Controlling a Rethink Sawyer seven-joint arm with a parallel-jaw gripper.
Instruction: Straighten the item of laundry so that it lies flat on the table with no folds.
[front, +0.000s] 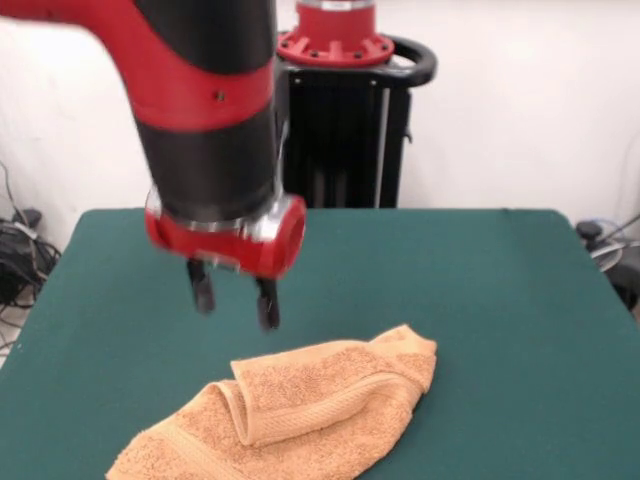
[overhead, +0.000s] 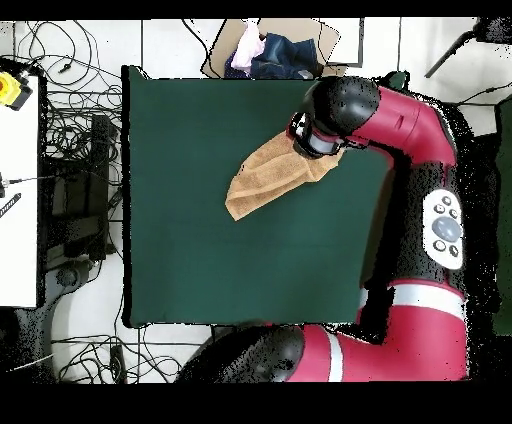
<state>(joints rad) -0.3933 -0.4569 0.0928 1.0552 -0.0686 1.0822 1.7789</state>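
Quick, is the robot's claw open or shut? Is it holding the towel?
End effector: open, holding nothing, above the towel.

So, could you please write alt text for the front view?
An orange-tan towel lies rumpled and folded over itself on the green table. The red and black arm's open pincer hangs just above it, empty.
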